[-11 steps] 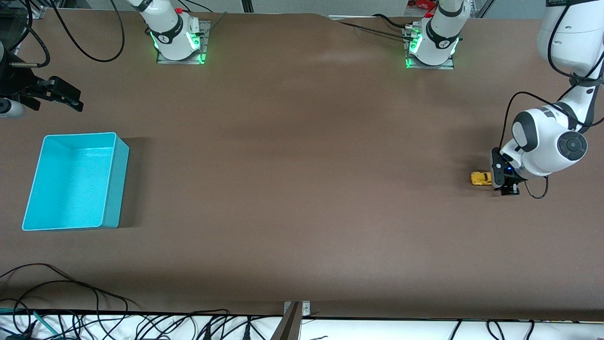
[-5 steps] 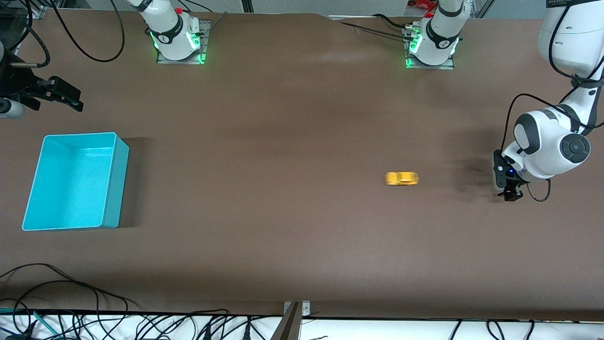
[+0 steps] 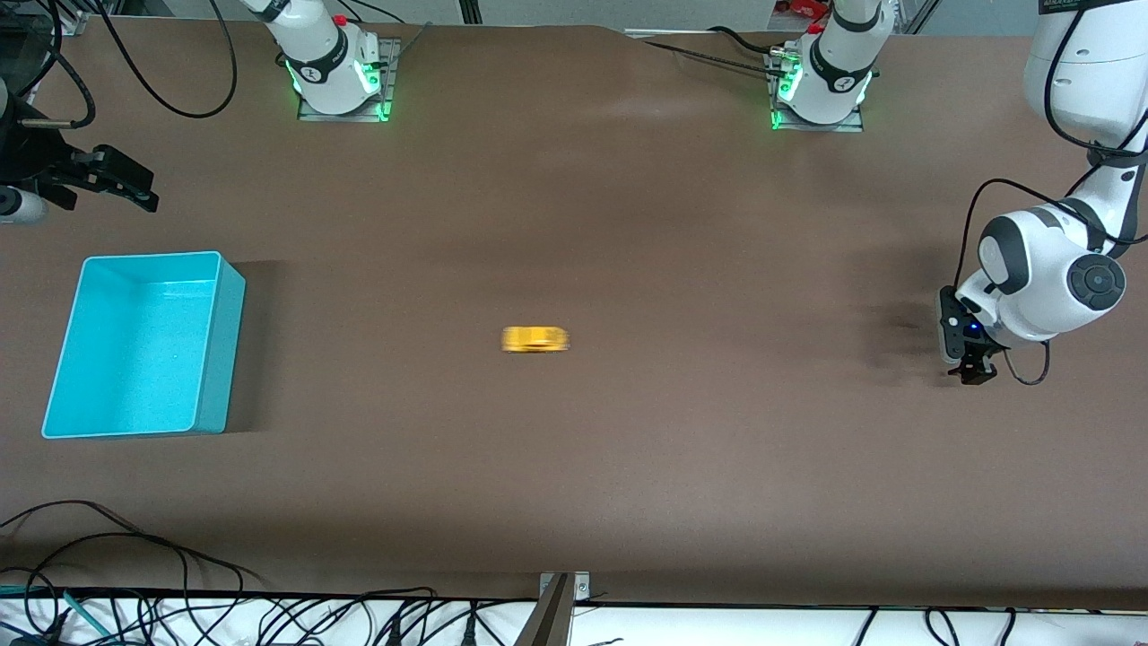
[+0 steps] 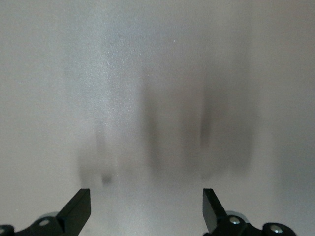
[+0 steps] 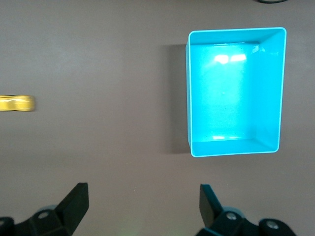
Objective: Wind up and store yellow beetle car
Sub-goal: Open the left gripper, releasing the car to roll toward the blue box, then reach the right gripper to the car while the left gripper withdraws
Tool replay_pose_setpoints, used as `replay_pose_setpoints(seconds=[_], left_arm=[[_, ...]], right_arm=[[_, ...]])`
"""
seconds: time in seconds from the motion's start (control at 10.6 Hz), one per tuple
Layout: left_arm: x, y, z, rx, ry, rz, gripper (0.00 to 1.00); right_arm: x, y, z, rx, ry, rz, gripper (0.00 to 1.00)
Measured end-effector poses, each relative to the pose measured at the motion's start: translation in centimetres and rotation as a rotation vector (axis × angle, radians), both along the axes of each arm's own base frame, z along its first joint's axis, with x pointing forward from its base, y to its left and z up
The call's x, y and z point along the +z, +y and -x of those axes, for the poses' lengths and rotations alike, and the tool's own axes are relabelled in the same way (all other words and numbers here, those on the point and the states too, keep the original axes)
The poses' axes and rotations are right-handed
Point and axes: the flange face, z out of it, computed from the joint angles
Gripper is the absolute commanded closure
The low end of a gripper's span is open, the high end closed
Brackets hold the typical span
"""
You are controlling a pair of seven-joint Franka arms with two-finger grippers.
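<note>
I'm seeing the car (image 3: 535, 339) blurred on the bare tabletop (image 3: 574, 467) near the middle, its long axis lying along the line between the two ends of the tabletop; which end its nose is pointing to I can't tell. It's sitting well apart from the bin (image 3: 143, 344) at the right arm's end, touching nothing. My left gripper (image 3: 973, 370) is hovering low over the tabletop at the left arm's end, jaws spread wide and holding nothing. My right gripper (image 3: 121, 184) is waiting in the air above the tabletop beside the bin, jaws wide apart and gripping nothing.
</note>
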Motion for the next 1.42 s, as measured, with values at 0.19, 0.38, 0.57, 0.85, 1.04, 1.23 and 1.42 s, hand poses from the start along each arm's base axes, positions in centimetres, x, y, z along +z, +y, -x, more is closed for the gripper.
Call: replay_pose_setpoints(seconds=[0.19,0.38,0.57,0.85,1.04,1.23,1.42], left_arm=[[0.6,0.0,-0.2,0.007,-0.013,0.004,0.00],[2.7,-0.1,-0.6,0.005,-0.047,0.002,0.00],[5.7,-0.8,-1.2,-0.007,-0.093,0.002,0.00],[10.7,-1.6,-1.6,-0.019,-0.167,0.001,0.00],[14.9,-2.3,-1.4,-0.026,-0.193,0.011,0.00],[19.4,-3.7,-0.8,-0.046,-0.222,0.024,0.00],[23.1,-5.0,-0.2,-0.067,-0.253,0.033,0.00]], right_arm=[[0.0,0.0,0.0,0.000,0.000,0.000,0.00],[0.0,0.0,0.0,0.000,0.000,0.000,0.00],[0.0,0.0,0.0,0.000,0.000,0.000,0.00],[-1.5,0.3,-0.6,-0.054,0.030,0.002,0.00],[-5.1,2.2,-2.2,-0.176,0.084,0.018,0.00],[-9.2,4.7,-4.0,-0.298,0.115,0.042,0.00],[-12.7,5.8,-5.4,-0.404,0.125,0.060,0.00]])
